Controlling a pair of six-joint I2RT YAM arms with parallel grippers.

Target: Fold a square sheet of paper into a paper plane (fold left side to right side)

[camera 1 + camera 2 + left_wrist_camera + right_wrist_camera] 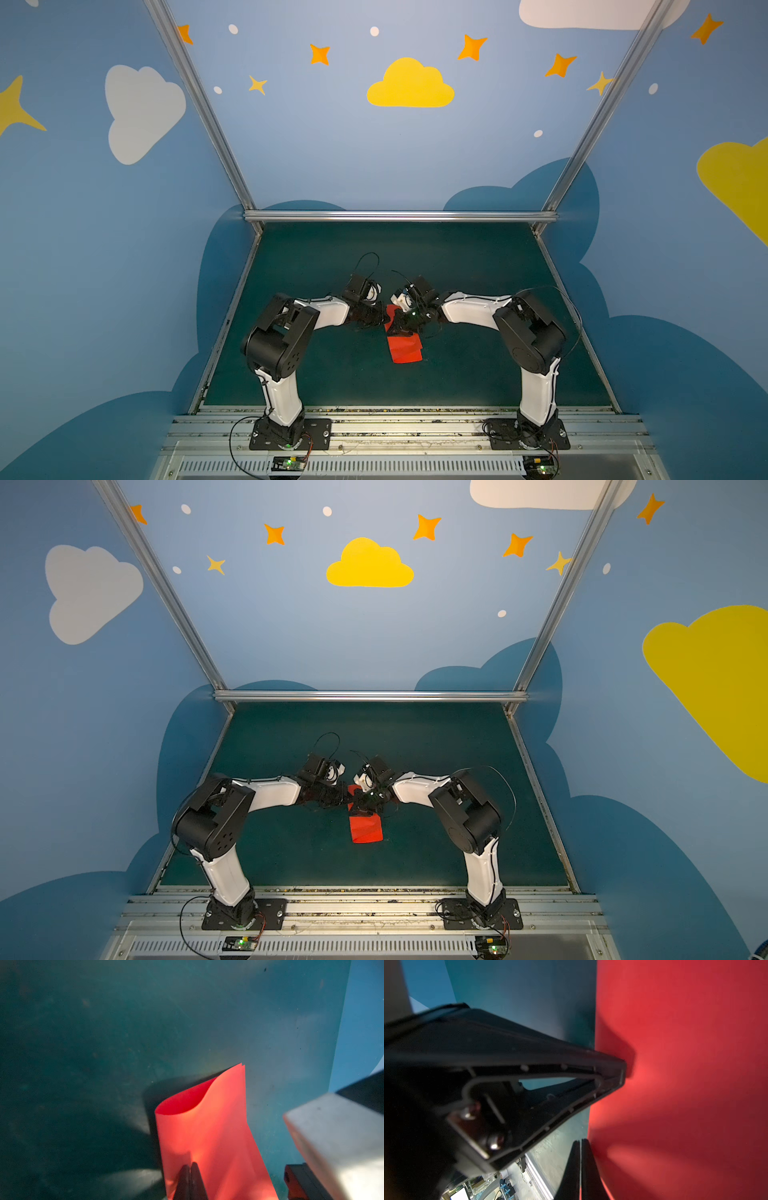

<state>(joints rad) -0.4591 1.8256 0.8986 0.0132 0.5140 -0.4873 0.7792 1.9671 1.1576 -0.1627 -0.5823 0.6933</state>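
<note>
paper sheet (405,351) doubled over, fold puffy, uncreased; nose and wing folds remain. left claw (190,1165) closed, tip on sheet; right claw (580,1142) closed alongside.

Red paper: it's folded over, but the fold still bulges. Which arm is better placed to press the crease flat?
Left, I'd say. The left gripper, shut, rests on the paper near the bulging fold. The right gripper, also shut, sits just off the paper's edge.
</note>
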